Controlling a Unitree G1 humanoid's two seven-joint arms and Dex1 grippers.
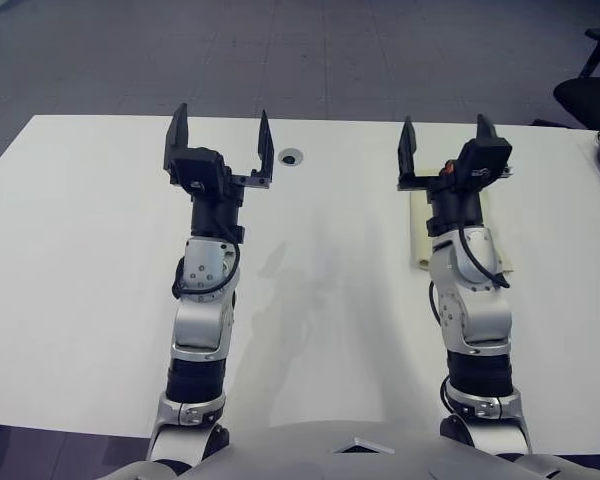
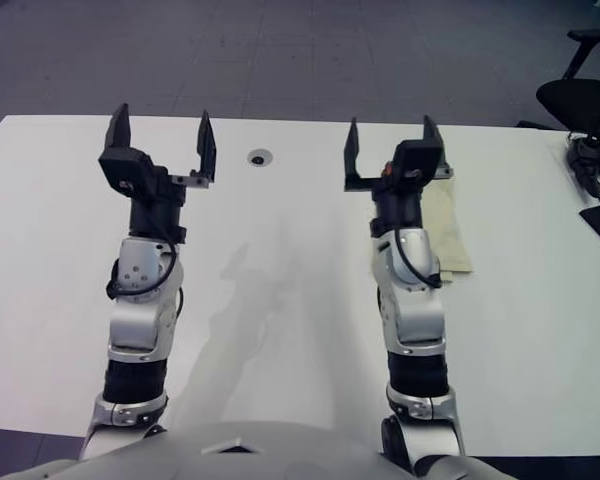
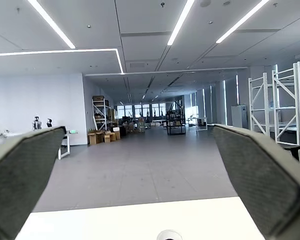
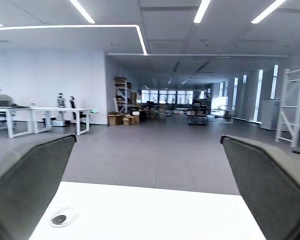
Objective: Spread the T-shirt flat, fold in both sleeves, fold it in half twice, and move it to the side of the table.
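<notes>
The left gripper and right gripper are hanging open and empty above the table, while the folded T-shirt is lying under the right forearm, likely risking a snag if that arm drops.

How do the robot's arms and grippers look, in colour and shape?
Both arms are silver with black joint bands and a looping black cable. The left gripper and right gripper are black, each with two flat tapered fingers; the right bears an orange-red mark.
</notes>
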